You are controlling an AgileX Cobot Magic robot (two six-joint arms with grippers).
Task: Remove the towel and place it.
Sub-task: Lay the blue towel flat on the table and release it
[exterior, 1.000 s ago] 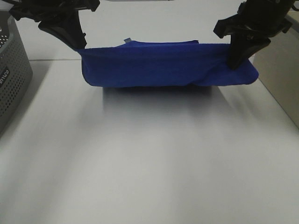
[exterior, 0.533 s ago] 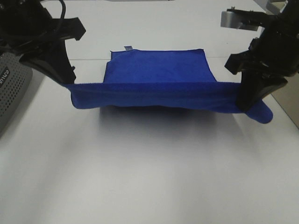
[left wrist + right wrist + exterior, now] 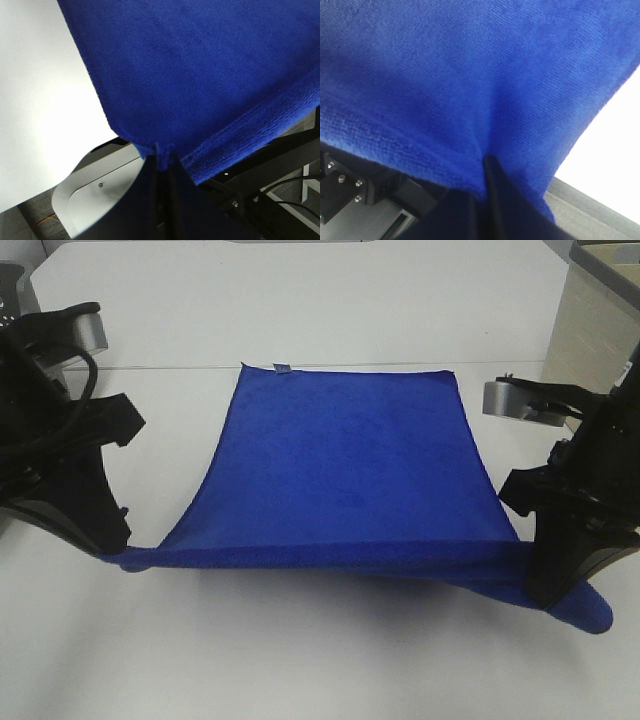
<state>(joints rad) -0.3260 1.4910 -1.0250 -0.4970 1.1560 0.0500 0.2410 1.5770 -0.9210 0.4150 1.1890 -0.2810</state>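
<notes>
The royal-blue towel (image 3: 350,465) is stretched over the white table, its far edge lying flat with a small pale tag (image 3: 281,367) at the far-left corner. The near edge is lifted off the surface and pulled taut between both arms. My left gripper (image 3: 118,552) is shut on the towel's near-left corner, and my right gripper (image 3: 552,598) is shut on the near-right corner, where a loose flap hangs past it. Blue cloth (image 3: 200,75) fills the left wrist view, pinched at the left gripper (image 3: 162,159). In the right wrist view the towel (image 3: 470,65) bunches at the right gripper (image 3: 487,162).
A beige box (image 3: 600,315) stands at the far right of the table (image 3: 300,660). Part of a dark object (image 3: 8,295) shows at the far left edge. The left wrist view shows a pale grey housing (image 3: 100,195) and black framing below the table edge.
Both grippers have pulled the towel's gripped edge toward the table's near side. The folded cloth has opened out into a flat sheet. The grey basket at the left is mostly hidden behind my left arm now.
</notes>
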